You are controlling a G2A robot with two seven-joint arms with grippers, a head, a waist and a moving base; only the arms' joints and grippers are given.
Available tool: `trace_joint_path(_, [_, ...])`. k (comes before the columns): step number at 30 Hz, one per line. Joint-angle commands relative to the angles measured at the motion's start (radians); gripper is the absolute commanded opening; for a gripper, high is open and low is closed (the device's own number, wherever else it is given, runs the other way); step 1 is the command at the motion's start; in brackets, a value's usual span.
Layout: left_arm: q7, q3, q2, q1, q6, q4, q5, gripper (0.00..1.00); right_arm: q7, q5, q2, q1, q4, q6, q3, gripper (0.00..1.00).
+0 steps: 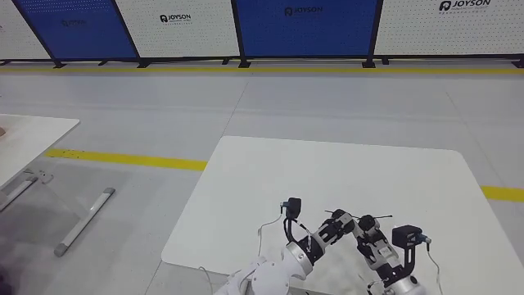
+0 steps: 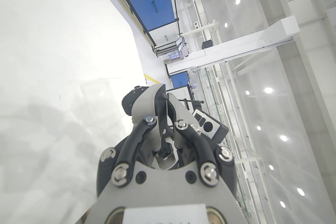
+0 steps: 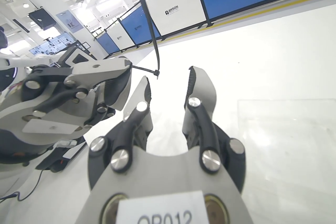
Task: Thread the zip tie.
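While the left end effector (image 2: 164,92) is pinched tight on one end of the black zip tie (image 3: 147,12), the tie's small head sits just past its fingertips. The long strap runs away from the head, above the white desk (image 1: 344,172). The right end effector (image 3: 170,78) stands partly open and empty, close beside the head.

Logo print on partition panels (image 1: 307,12) — coded sticker (image 3: 161,209) on right wrist plate (image 3: 162,170).
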Motion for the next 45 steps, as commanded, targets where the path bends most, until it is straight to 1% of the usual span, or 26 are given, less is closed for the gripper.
trace_joint_path(1, [-0.001,0.002,0.0,0.0,0.001,-0.002,0.003,0.0,0.001,0.0,0.0,0.001,-0.001,0.001,-0.001,0.28])
trace_joint_path(4, [-0.003,0.005,0.001,-0.001,0.005,-0.003,0.007,0.0,0.001,0.0,-0.001,0.001,-0.003,0.0,-0.001,0.25])
trace_joint_path(5, [-0.003,0.006,0.001,-0.002,0.006,-0.003,0.007,0.0,0.0,0.001,-0.001,0.001,-0.004,0.0,-0.001,0.22])
trace_joint_path(6, [-0.003,0.007,0.001,-0.002,0.007,-0.003,0.008,0.0,0.0,0.001,-0.001,0.002,-0.004,-0.001,-0.001,0.16])
trace_joint_path(7, [-0.003,0.007,0.001,-0.003,0.008,-0.003,0.008,0.0,-0.001,0.001,-0.001,0.002,-0.004,-0.001,-0.001,0.15])
trace_joint_path(8, [-0.002,0.007,0.001,-0.003,0.008,-0.003,0.009,0.0,-0.001,0.002,-0.001,0.002,-0.004,-0.001,-0.001,0.18])
trace_joint_path(9, [-0.002,0.008,0.001,-0.003,0.009,-0.003,0.01,0.0,-0.001,0.003,-0.002,0.002,-0.004,-0.001,-0.001,0.16])
trace_joint_path(11, [-0.001,0.008,0.001,-0.004,0.01,-0.004,0.012,0.0,0.001,0.003,-0.002,0.002,-0.004,-0.002,-0.001,0.16])
trace_joint_path(13, [-0.001,0.009,0.001,-0.004,0.012,-0.005,0.014,0.0,0.003,0.003,-0.002,0.004,-0.003,-0.001,-0.002,0.14])
trace_joint_path(18, [0.003,0.012,0.002,-0.006,0.017,-0.004,0.018,0.0,0.011,0.001,-0.003,0.01,0.002,0.0,-0.005,0.15])
trace_joint_path(19, [0.005,0.012,0.002,-0.006,0.018,-0.003,0.019,0.0,0.011,0.0,-0.003,0.011,0.003,0.0,-0.006,0.17])
trace_joint_path(26, [0.009,0.018,0.001,-0.01,0.024,-0.001,0.028,0.0,0.014,0.0,-0.004,0.012,0.004,-0.006,-0.005,0.15])
trace_joint_path(29, [0.012,0.019,0.001,-0.011,0.026,0.0,0.029,0.0,0.017,0.003,-0.004,0.013,0.005,-0.012,-0.005,0.12])
trace_joint_path(32, [0.012,0.02,0.001,-0.012,0.028,0.001,0.03,0.0,0.019,0.007,-0.004,0.013,0.006,-0.015,-0.003,0.04])
trace_joint_path(33, [0.012,0.02,0.001,-0.012,0.028,0.001,0.03,0.0,0.019,0.009,-0.004,0.014,0.007,-0.015,-0.003,0.0])
trace_joint_path(37, [0.011,0.021,0.002,-0.013,0.027,0.002,0.027,0.0,0.028,0.01,-0.004,0.015,0.009,-0.017,-0.001,0.0])
trace_joint_path(41, [0.012,0.02,0.002,-0.01,0.013,-0.003,0.026,0.0,0.036,0.006,-0.004,0.016,0.011,-0.017,-0.002,0.0])
trace_joint_path(45, [0.013,0.02,0.004,-0.006,0.007,-0.009,0.03,0.0,0.039,0.006,-0.004,0.018,0.014,-0.018,-0.003,0.0])
